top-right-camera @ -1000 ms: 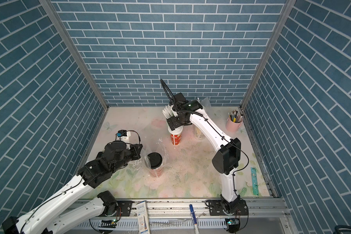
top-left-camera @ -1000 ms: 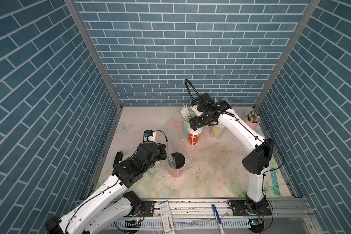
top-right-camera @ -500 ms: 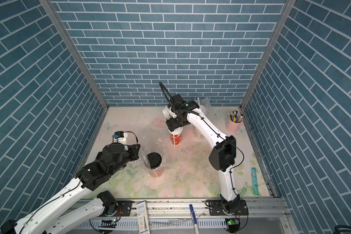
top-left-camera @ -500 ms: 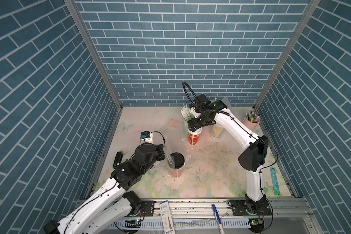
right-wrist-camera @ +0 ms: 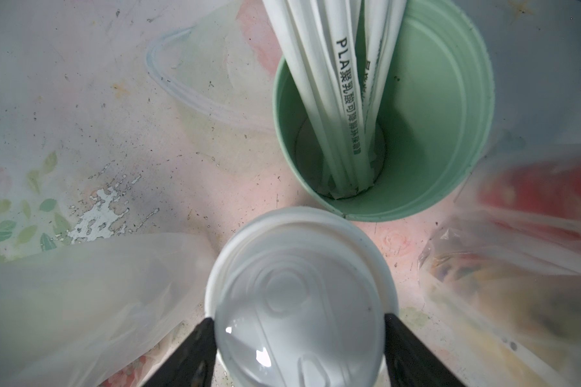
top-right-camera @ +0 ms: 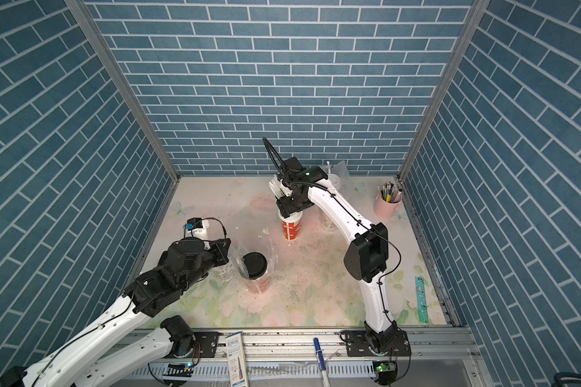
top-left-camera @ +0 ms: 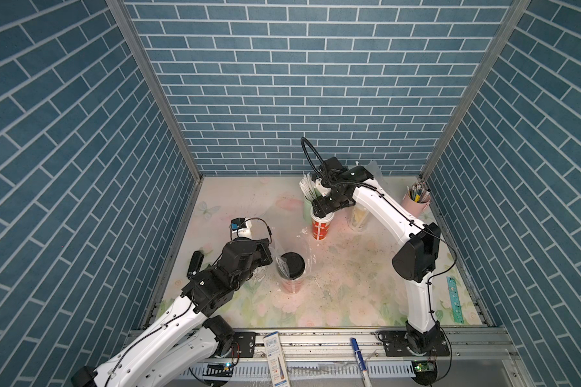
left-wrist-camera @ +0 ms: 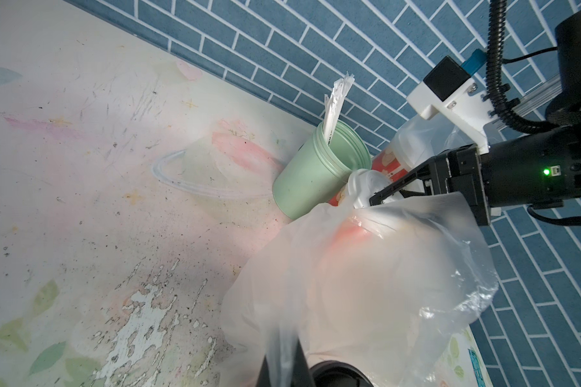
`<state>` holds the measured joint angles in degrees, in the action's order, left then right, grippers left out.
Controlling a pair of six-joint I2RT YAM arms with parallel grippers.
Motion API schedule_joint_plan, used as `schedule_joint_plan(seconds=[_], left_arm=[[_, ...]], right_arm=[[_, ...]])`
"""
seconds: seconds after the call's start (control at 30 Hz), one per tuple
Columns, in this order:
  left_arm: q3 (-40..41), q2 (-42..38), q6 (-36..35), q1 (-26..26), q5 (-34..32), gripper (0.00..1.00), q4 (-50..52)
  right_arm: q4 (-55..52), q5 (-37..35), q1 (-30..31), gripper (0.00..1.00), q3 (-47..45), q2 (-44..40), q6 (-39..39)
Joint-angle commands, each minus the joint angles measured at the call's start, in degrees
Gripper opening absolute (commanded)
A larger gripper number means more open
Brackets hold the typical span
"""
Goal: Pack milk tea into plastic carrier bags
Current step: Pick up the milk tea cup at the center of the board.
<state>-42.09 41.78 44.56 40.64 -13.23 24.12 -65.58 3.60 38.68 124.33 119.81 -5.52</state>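
While the left gripper [left-wrist-camera: 282, 363] pinches the near bag [left-wrist-camera: 366, 284], fingers tight together on the film, the action is at the far middle of the table [top-left-camera: 349, 268]. There the right gripper [right-wrist-camera: 298, 320] sits right over the white-lidded red cup [top-left-camera: 321, 228]. Its fingers [right-wrist-camera: 197, 355] stand apart, one each side of the lid [right-wrist-camera: 299, 284], right at the rim. Whether they press yet, I cannot tell.

This looks like the pick of the second cup for the near bag. The black-lid cup [top-left-camera: 291, 266] already stands inside it, near and centre, just right of the left gripper. The far bag [right-wrist-camera: 517, 268], to the right of the red cup, seems to be loaded.

Next comes a firm squeeze at the lid. Then a straight lift, because the straw cup [right-wrist-camera: 383, 117] stands hard against this one on the far side. After that, carry it nearer and a little left, then lower it beside the black-lid cup. That needs the bag's mouth wide open, and the film looks slack.
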Motion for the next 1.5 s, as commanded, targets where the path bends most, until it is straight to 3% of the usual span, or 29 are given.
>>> schedule_joint_plan(seconds=[0.0,0.8,1.03,1.47], left_arm=[[0.86,-0.11,0.01,-0.37,-0.53,0.0,-0.74],[0.95,-0.41,-0.02,-0.3,-0.14,0.0,-0.83],[1.04,-0.66,-0.12,-0.3,-0.13,0.0,-0.91],[0.71,-0.21,-0.22,-0.35,-0.07,0.0,-0.77]], right_arm=[[-2.45,-0.61,-0.1,0.76,1.7,1.28,1.12],[-3.84,-3.53,1.35,0.76,1.53,3.02,1.04],[-4.12,-4.59,1.66,0.67,1.58,2.64,0.9],[-2.3,-6.05,1.65,0.61,1.44,-10.27,0.64]])
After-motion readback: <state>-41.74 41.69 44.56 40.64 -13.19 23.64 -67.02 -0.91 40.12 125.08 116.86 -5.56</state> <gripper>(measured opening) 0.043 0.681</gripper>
